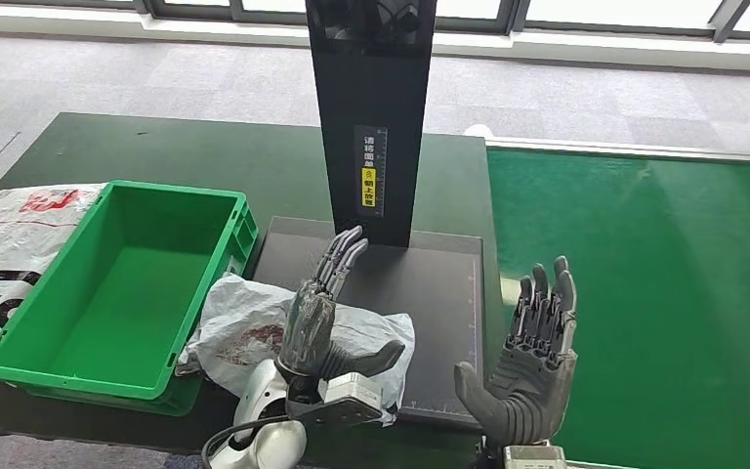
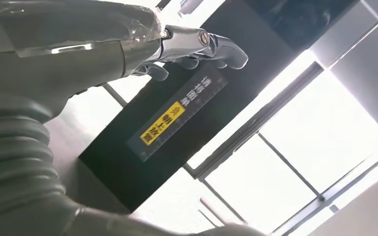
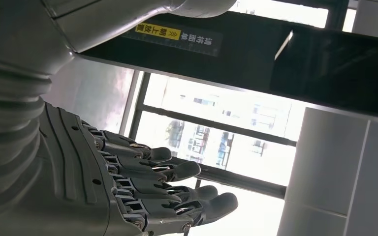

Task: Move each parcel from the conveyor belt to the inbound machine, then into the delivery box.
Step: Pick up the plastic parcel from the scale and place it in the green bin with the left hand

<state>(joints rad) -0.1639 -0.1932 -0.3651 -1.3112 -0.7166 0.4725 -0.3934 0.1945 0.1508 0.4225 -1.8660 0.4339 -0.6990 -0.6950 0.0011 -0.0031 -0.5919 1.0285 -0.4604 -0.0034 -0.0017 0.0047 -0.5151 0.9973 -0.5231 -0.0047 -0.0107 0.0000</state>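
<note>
A crumpled white plastic parcel (image 1: 244, 332) lies on the front left corner of the inbound machine's black platform (image 1: 435, 293), hanging over the edge toward the green delivery box (image 1: 127, 293). My left hand (image 1: 327, 313) hovers over the parcel with its fingers stretched forward and thumb spread, gripping nothing. The left wrist view shows the same fingers (image 2: 197, 46) extended toward the machine's black post (image 2: 177, 113). My right hand (image 1: 532, 362) stands open and upright at the platform's front right corner, beside the green conveyor belt (image 1: 664, 293). Its fingers (image 3: 177, 189) are straight and empty.
The machine's tall black post (image 1: 371, 117) rises from the back of the platform, carrying a yellow label. The delivery box is empty inside. A second white printed bag (image 1: 10, 244) lies left of the box on the dark table. Windows run along the far wall.
</note>
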